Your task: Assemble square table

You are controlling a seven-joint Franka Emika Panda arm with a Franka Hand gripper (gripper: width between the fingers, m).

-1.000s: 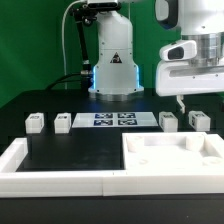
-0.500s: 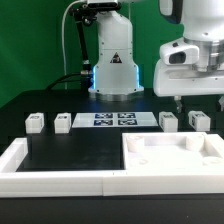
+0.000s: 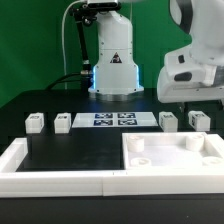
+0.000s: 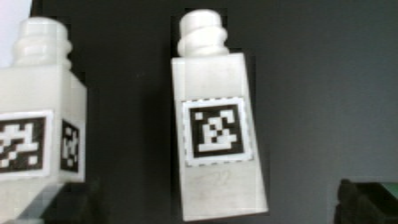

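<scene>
The square tabletop (image 3: 170, 157) lies flat at the front on the exterior view's right, inside the white rim corner. Four long white legs lie in a row behind it: two on the left (image 3: 35, 122) (image 3: 63, 121) and two on the right (image 3: 168, 121) (image 3: 199, 120). My gripper (image 3: 188, 98) hangs above the two right legs, clear of them. In the wrist view its dark fingertips (image 4: 370, 200) show far apart at the picture's corners, open and empty. That view shows one tagged leg (image 4: 217, 120) between them and a second leg (image 4: 39, 110) beside it.
The marker board (image 3: 112, 120) lies between the two pairs of legs. The robot base (image 3: 113, 60) stands behind it. White rim bars (image 3: 50, 183) edge the black surface at the front and on the exterior view's left.
The hand above the right legs has tilted. The legs and tabletop have not moved.
</scene>
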